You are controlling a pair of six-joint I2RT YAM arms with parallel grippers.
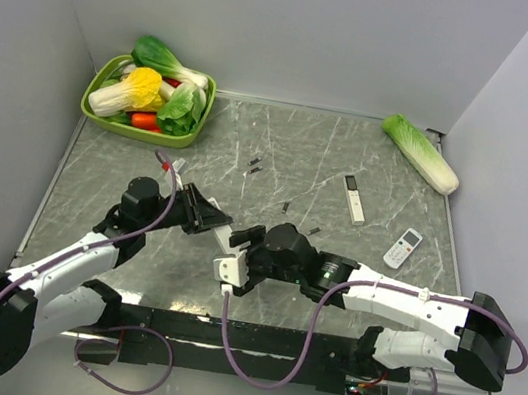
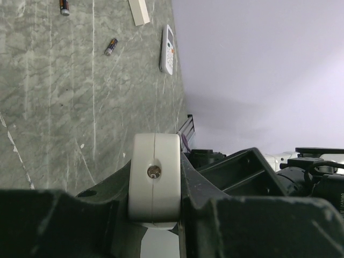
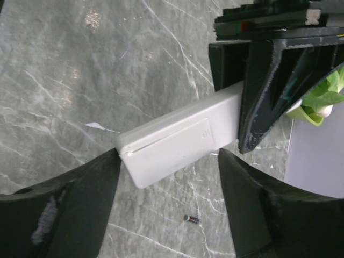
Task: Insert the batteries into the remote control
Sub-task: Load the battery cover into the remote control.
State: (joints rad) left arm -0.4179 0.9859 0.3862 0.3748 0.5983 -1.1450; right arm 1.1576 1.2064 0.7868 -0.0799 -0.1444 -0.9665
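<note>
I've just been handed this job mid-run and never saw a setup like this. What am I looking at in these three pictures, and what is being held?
Two robot arms sit at the table's near edge. The overhead picture looks down from behind them; the other two come from cameras on each wrist. The left gripper is shut on the white remote control, its end seen in the left wrist view. The right gripper has its fingers either side of that remote, apart from it. On the marble table lie small batteries, two other remotes, a vegetable tray and a loose cabbage.
</note>
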